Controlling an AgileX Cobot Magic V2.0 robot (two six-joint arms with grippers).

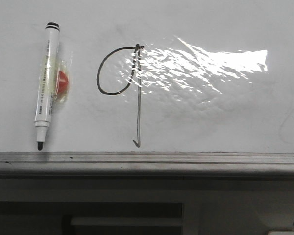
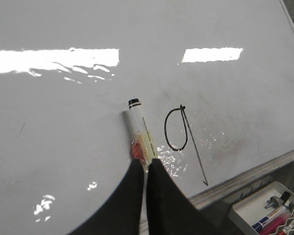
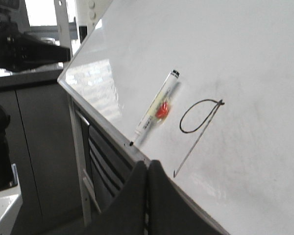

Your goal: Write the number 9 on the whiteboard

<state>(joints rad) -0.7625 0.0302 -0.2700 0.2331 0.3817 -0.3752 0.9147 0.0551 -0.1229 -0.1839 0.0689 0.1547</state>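
The number 9 [image 1: 121, 83] is drawn mid-board on the whiteboard [image 1: 210, 117], its hook just above the bottom rail [image 1: 147, 159]. A marker [image 1: 46, 83] lies left of it, uncapped tip at the rail. Tray [image 2: 257, 208] below holds markers [image 2: 277, 218]. Left hand [image 2: 147, 169] and right hand [image 3: 147, 169]: fingers clenched together, empty.

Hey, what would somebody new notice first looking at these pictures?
Probably the number 9, drawn in thin black line near the middle of the whiteboard, its stem ending just above the grey bottom rail. Left of it a white marker sits on the board, tip down, with a red blob taped at its middle.
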